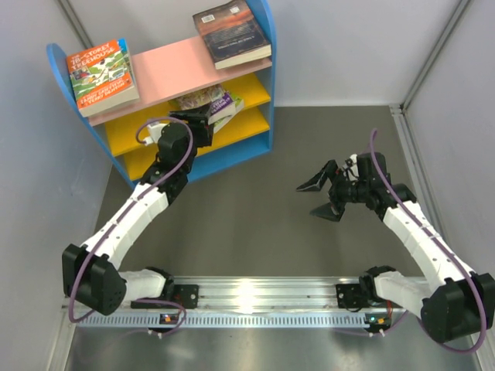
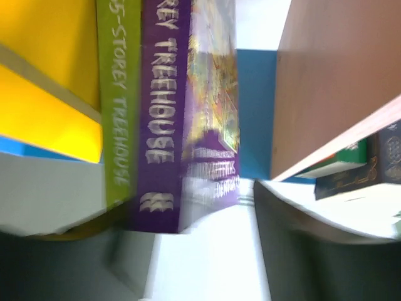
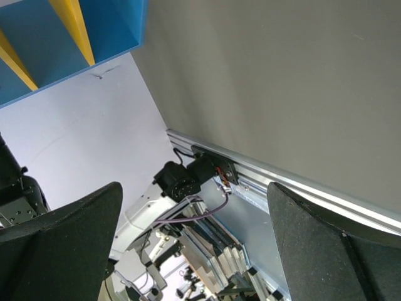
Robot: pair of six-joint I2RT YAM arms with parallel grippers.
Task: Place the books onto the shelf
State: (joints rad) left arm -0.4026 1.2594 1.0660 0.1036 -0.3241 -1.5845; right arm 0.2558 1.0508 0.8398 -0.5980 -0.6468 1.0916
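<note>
The shelf (image 1: 166,69) stands at the back left, with blue sides, a pink top board and yellow lower boards. A green and orange book (image 1: 100,76) lies on the left of the pink board and a thick dark book (image 1: 232,32) on its right. A purple book (image 2: 164,125) and a green book (image 2: 119,113) lie stacked on the middle yellow board (image 1: 251,91). My left gripper (image 1: 203,122) is at that stack. In the blurred left wrist view its jaws stand apart around the purple book's end, open. My right gripper (image 1: 319,197) hovers open and empty over the table.
The shelf's blue side panel (image 2: 255,113) and the pink board's underside (image 2: 338,81) are close around my left gripper (image 2: 200,251). White walls enclose the grey table (image 1: 263,232). The arms' metal base rail (image 1: 263,297) runs along the near edge. My right gripper (image 3: 194,251) looks down past that rail.
</note>
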